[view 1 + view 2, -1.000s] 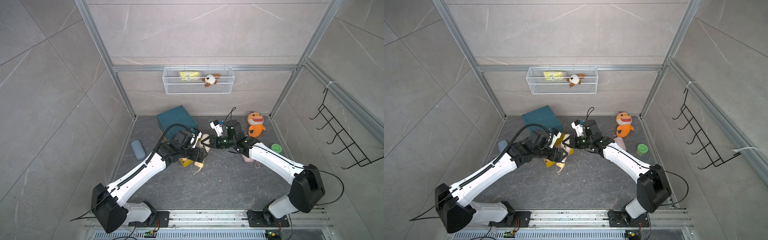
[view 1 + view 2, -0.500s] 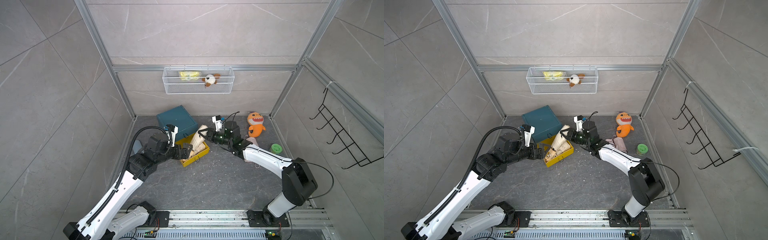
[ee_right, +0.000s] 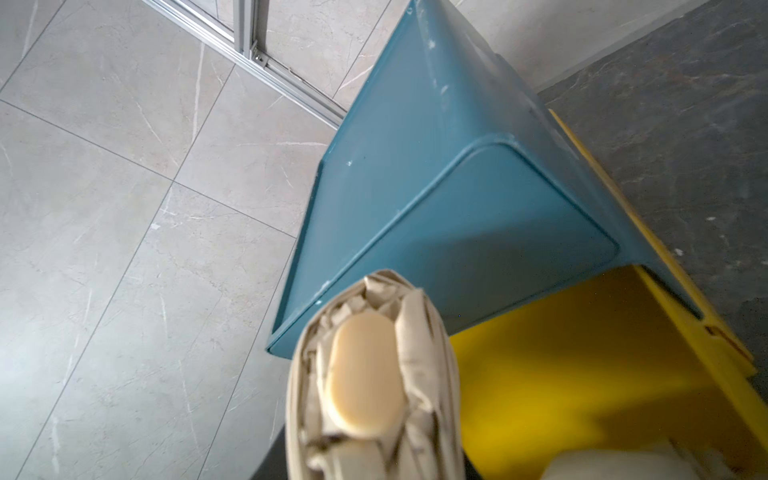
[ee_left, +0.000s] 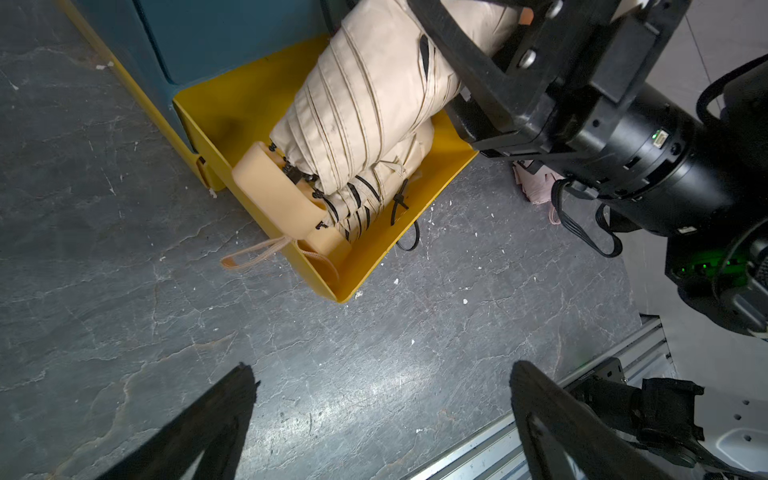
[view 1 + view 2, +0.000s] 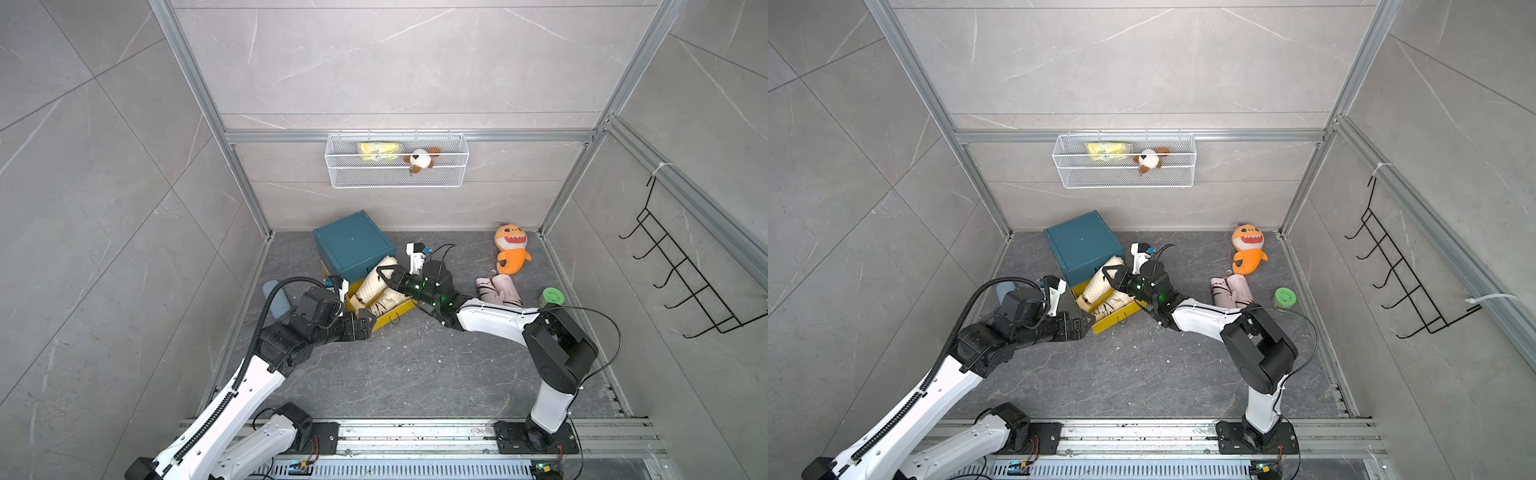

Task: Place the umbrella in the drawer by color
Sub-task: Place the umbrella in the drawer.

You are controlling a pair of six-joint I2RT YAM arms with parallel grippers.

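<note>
R gripper [image 5: 1109,277] clamped beige umbrella [image 5: 1096,289], tilted over yellow drawer [image 5: 1115,319]; L gripper [image 5: 1086,322] spread wide, empty, beside drawer front; pink umbrella [image 5: 1231,291] lay apart.

Wearing glossy white shells along the long links of the left arm [image 5: 253,386] and right arm [image 5: 494,320], bulging with matt black housings at every joint. Trailing a ribbed black conduit [image 5: 261,324] off the left arm and a thin black cable [image 4: 575,232] under the right wrist. Glowing green at a small light [image 4: 702,266]. Showing silver screw heads [image 4: 528,58] in a black bracket. Tapering into black wedge-shaped fingers [image 4: 224,407] on the left gripper [image 4: 382,368]. Sitting on flat black base plates [image 5: 509,438].
</note>
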